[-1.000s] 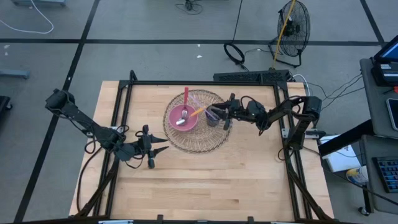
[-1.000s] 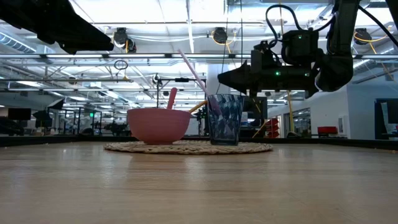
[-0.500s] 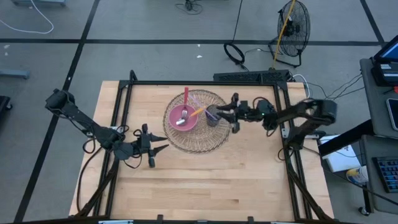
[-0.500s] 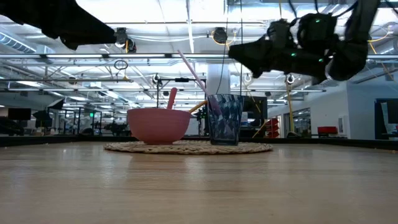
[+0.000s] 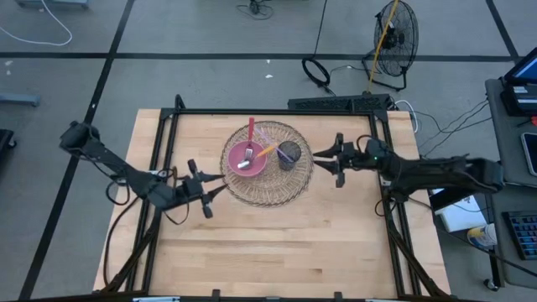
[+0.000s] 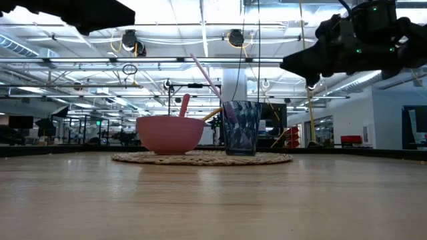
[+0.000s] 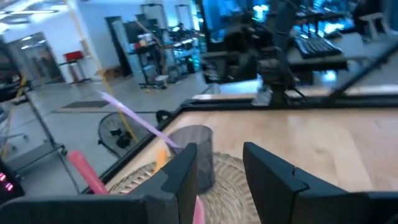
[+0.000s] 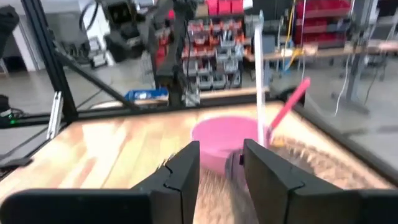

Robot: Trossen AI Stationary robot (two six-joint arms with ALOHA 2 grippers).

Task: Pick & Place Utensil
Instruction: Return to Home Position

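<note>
A pink bowl (image 5: 243, 159) and a dark glass cup (image 5: 288, 154) stand on a round woven mat (image 5: 268, 189). The bowl holds a fork with a red-pink handle (image 5: 250, 130). A pale pink utensil (image 6: 208, 79) leans in the cup and an orange one (image 5: 265, 152) in the bowl. My right gripper (image 5: 324, 157) is open and hovers right of the mat, pointing at the cup (image 8: 235, 163). My left gripper (image 5: 220, 186) is open and hovers at the mat's left edge, facing the cup (image 7: 193, 149).
A black frame rail (image 5: 277, 111) runs around the tabletop. Bare wood (image 5: 277, 243) lies on the near side of the mat. Beyond the far edge a fan (image 5: 394, 33) and cables lie on the floor.
My right gripper has drawn back from the cup toward the table's right edge and has risen. My left gripper has shifted a little toward the far edge and upward. The bowl, cup and utensils have stayed where they were.
</note>
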